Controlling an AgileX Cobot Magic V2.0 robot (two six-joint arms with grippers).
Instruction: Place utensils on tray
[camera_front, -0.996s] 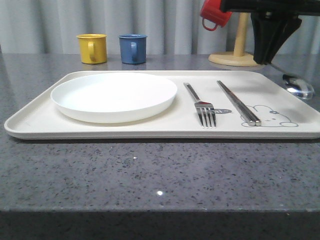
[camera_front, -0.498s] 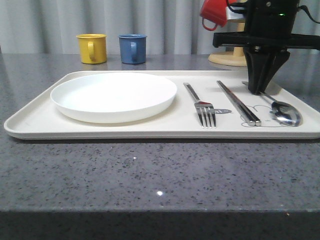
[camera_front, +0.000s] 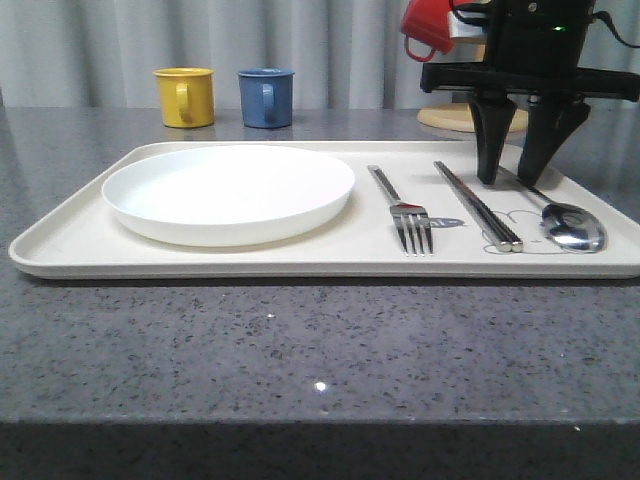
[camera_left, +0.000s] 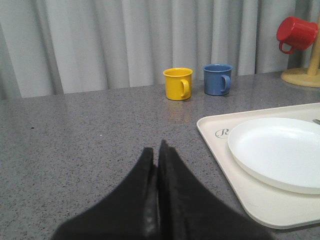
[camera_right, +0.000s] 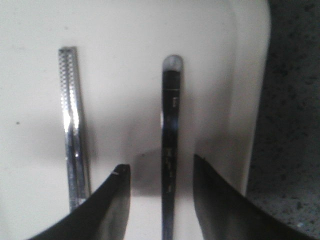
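Tray (camera_front: 90, 240): cream, rectangular, raised rim, lying flat on the grey speckled desk (camera_front: 300, 350); carries all the items below.
Plate (camera_front: 228, 192): round, white, shallow, on the left half of the tray.
Fork (camera_front: 402, 212): silver, right of the plate, tines toward the near edge.
Chopsticks (camera_front: 478, 205): flat metal pair, lying together just right of the fork, beside the grey rabbit drawing (camera_front: 548, 236).
Spoon (camera_front: 565, 222): metal, at the right end of the tray, bowl toward the near side, handle running away between the right fingers.
Right gripper (camera_front: 517, 176): black fingers spread apart, poised over the spoon handle (camera_right: 170, 130), released, not gripping it.
Left gripper (camera_left: 156, 167): fingers pressed together, grasping nothing, over bare desk left of the tray.
Yellow mug (camera_front: 185, 96), blue mug (camera_front: 265, 97): far side of the desk, beyond the tray.
Red mug (camera_front: 430, 28): hung on a wooden stand (camera_front: 470, 112), far right.
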